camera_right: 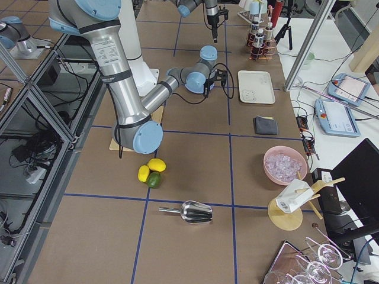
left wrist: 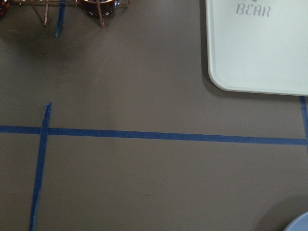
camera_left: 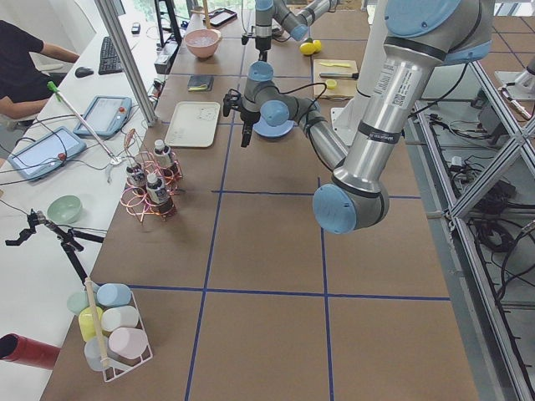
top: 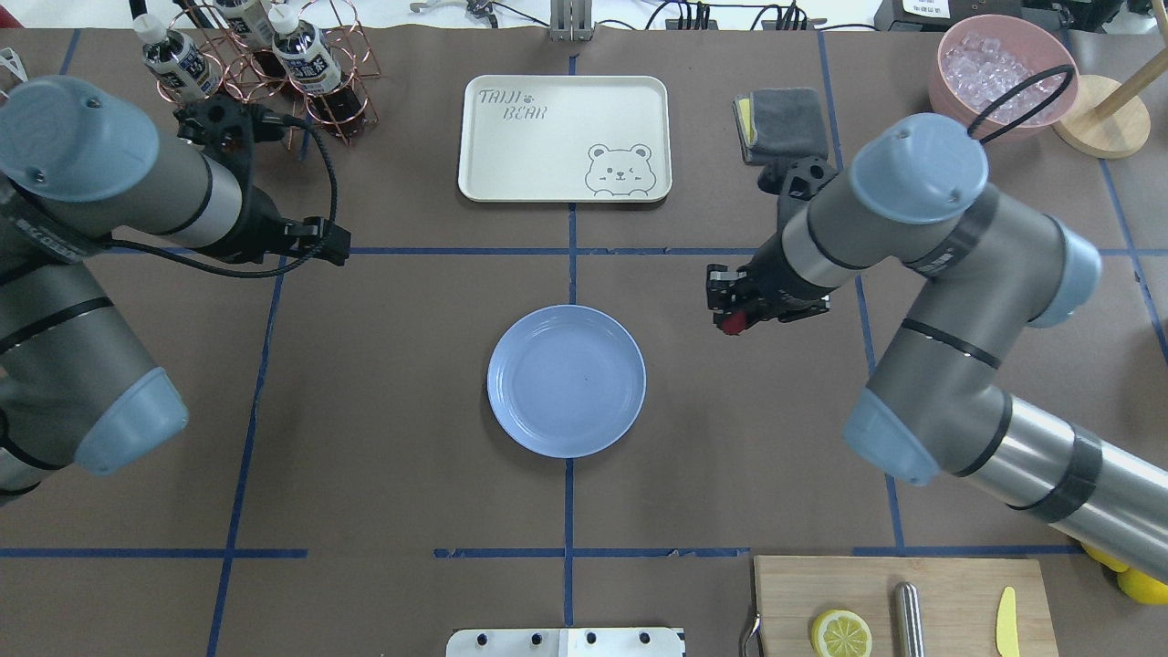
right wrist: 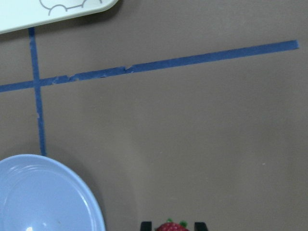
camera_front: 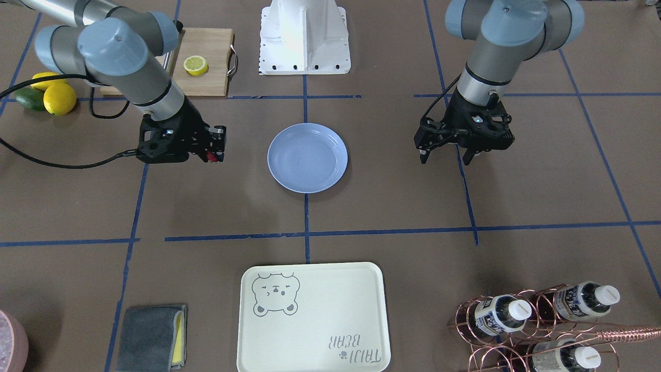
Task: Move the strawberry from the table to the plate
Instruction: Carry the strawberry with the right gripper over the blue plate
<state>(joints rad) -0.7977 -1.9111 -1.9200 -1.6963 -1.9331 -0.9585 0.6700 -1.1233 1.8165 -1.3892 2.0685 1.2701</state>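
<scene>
Front-facing view, left of centre: the right hand [camera_front: 211,149] is gripping the small dark-red strawberry [camera_front: 210,156], with its two fingers drawn in on the berry from either side. In the right wrist view we are seeing the red berry [right wrist: 172,226] with its green cap, sitting between two dark fingertips at the bottom edge.

The strawberry is hanging near the left rim of the round light-blue glossy plate [camera_front: 307,160], beside the plate and not over it. We cannot tell how far it is off the surface. The plate is sitting at frame centre on the brown paper tabletop crossed by blue tape lines [camera_front: 392,196].

Right of centre: the left hand [camera_front: 445,157] is pointing down with its fingers spread wide, gripping nothing, well apart from the plate.

Lower centre: a cream rectangular tray with a bear drawing [camera_front: 310,320] is lying flat. Upper left: a wooden cutting board [camera_front: 206,82] is carrying a yellow lemon half [camera_front: 195,65].
</scene>
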